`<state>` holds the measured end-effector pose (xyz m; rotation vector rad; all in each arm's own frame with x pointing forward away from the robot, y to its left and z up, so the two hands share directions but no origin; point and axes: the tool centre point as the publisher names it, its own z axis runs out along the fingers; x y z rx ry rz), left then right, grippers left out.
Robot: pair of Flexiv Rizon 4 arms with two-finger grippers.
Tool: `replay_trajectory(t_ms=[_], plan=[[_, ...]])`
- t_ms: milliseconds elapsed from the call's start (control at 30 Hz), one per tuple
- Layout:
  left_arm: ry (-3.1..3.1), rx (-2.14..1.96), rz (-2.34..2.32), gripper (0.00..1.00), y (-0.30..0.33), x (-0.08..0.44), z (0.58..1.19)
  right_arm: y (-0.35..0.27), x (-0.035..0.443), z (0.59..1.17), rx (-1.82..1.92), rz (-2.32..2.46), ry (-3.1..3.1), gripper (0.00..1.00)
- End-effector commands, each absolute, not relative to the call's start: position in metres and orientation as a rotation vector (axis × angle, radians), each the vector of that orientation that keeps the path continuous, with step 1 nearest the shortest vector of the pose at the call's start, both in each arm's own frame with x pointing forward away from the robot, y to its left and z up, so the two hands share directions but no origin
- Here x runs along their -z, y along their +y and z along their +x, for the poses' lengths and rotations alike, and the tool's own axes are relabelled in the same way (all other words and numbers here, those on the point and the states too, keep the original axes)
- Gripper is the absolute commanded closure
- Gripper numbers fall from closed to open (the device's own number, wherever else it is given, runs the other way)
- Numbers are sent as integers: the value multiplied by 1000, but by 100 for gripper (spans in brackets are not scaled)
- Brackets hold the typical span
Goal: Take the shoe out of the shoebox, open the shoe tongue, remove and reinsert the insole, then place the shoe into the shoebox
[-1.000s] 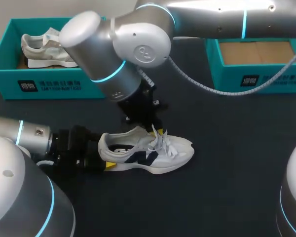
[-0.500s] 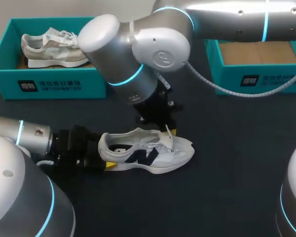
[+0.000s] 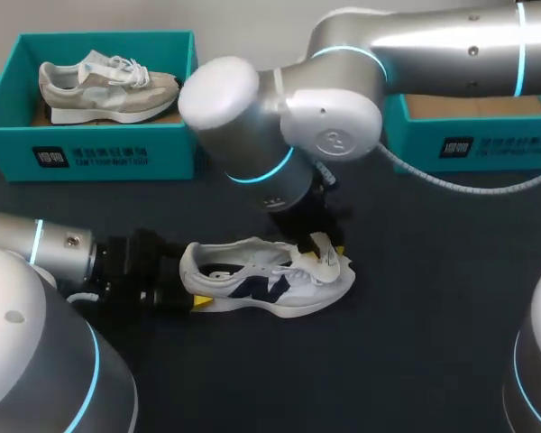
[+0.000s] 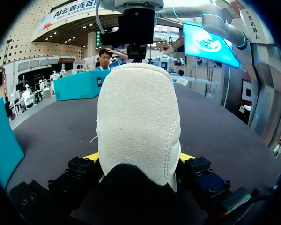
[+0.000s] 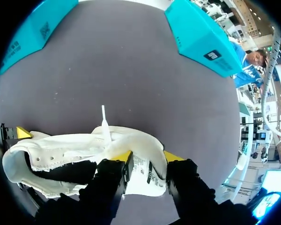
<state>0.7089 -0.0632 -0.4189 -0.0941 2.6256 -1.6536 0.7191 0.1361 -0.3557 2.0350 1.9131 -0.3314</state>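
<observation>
A white shoe (image 3: 269,281) with a navy side mark lies on its sole on the dark table, toe to the right. My left gripper (image 3: 191,290) is at its heel; in the left wrist view the heel (image 4: 138,117) fills the gap between both yellow tips, so the left gripper (image 4: 139,159) is shut on it. My right arm reaches in over the shoe. Its gripper (image 3: 329,253) stands over the tongue (image 3: 325,260), which is folded forward towards the toe. In the right wrist view the right gripper (image 5: 149,157) is open, with the tongue's labelled underside (image 5: 145,171) between the parted fingers.
A teal shoebox (image 3: 90,158) at the back left holds a beige shoe (image 3: 108,77). A second teal shoebox (image 3: 487,135) stands at the back right, partly hidden by my right arm. Bare dark table lies in front of and to the right of the white shoe.
My right arm has moved right along the shoe, drawing the tongue forward over the toe, and its fingers have parted. The left gripper has stayed at the heel.
</observation>
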Motion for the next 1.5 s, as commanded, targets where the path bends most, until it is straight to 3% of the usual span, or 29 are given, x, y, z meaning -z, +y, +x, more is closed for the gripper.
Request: replay_trajectory(t_ms=[33, 100, 267, 967, 1300, 1500], plan=[[2627, 1651, -94, 100, -64, 423, 710, 134, 366, 712, 299, 2055, 1866, 40], [2627, 1651, -94, 100, -64, 423, 710, 133, 367, 711, 298, 2054, 1858, 11], [2627, 1651, -94, 100, -64, 423, 710, 129, 361, 709, 305, 2042, 1835, 0], [2627, 1651, -94, 100, -64, 423, 710, 176, 263, 723, 96, 1744, 1988, 0], [2627, 1651, -94, 100, -64, 423, 710, 254, 243, 718, 46, 1147, 2554, 0], [2627, 1651, -94, 100, -64, 423, 710, 261, 243, 715, 52, 1119, 2632, 0]])
